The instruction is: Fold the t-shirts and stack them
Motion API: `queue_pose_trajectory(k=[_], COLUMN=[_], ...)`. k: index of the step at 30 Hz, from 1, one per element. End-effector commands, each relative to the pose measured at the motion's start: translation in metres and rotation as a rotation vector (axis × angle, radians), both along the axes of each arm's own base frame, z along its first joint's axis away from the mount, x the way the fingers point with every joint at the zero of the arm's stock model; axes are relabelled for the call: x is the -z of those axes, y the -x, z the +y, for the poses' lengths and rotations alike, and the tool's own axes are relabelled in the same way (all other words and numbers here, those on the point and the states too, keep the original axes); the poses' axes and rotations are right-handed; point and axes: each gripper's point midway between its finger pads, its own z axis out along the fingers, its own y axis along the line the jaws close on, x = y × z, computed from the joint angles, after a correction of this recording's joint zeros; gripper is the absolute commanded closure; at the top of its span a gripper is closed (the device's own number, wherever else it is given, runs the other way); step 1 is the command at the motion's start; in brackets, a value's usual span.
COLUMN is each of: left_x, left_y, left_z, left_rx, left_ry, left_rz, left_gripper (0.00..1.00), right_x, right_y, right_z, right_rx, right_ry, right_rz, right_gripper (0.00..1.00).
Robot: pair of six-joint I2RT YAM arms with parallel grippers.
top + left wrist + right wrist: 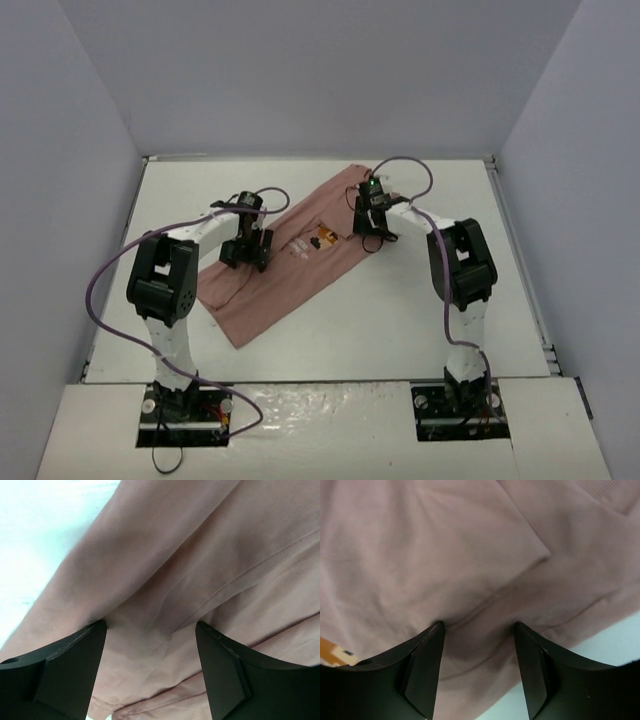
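Note:
A dusty-pink t-shirt [290,270] lies partly folded in a long diagonal band on the white table, its small orange-brown chest graphic [322,237] facing up. My left gripper [247,256] is open, its fingertips pressed down on the shirt's left part; the pink cloth [165,595] with folds and a hem fills the left wrist view. My right gripper [375,236] is open, its tips down on the shirt's right edge near a sleeve hem [485,605]. A corner of the graphic [335,655] shows at the left of the right wrist view.
The white table [420,310] is enclosed by grey walls at the back and both sides. Purple cables loop from both arms. The arm bases stand at the near edge.

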Motion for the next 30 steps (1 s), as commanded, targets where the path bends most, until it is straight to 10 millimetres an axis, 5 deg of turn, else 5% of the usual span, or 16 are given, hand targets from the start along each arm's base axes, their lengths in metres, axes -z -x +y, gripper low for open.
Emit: queue_pose_trajectory(k=[1,6,10,15,16,19,21,22,27,30], left_x=[0.004,0.02,0.019,-0.022,-0.028,-0.061,-0.083,-0.094,-0.108,-0.091], left_y=[0.02,0.062,0.084,0.08,0.081,0.073,0.07,0.069,0.073,0.085], left_z=[-0.018,-0.067,-0.119,-0.177,-0.18,-0.175,-0.165,-0.154,-0.118,-0.1], left_rx=[-0.102,-0.12,-0.144,-0.127,-0.119,-0.107,-0.088,-0.09,-0.074,-0.078], left_ry=[0.06,0.13,0.242,0.371,0.373,0.383,0.371,0.345,0.266,0.237], left_rz=[0.011,0.039,0.044,-0.06,-0.067,-0.146,-0.197,-0.231,-0.305,-0.274], left_gripper=[0.31,0.31,0.31,0.31,0.31,0.31,0.3,0.3,0.31,0.31], right_x=[-0.006,0.017,-0.007,-0.077,-0.107,-0.163,-0.164,-0.186,-0.167,-0.145], right_y=[-0.039,-0.074,-0.111,-0.135,-0.135,-0.115,-0.097,-0.081,0.0,0.052], right_z=[0.009,0.031,0.054,0.06,0.058,0.049,0.045,0.046,0.043,0.042], right_rx=[-0.028,-0.145,-0.243,-0.306,-0.3,-0.285,-0.274,-0.269,-0.281,-0.268], right_ry=[0.005,0.011,-0.001,0.042,0.041,0.033,0.014,-0.03,-0.08,-0.124], right_rz=[-0.074,-0.075,-0.165,-0.317,-0.364,-0.43,-0.41,-0.432,-0.338,-0.269], right_gripper=[0.45,0.45,0.45,0.45,0.45,0.45,0.45,0.45,0.45,0.45])
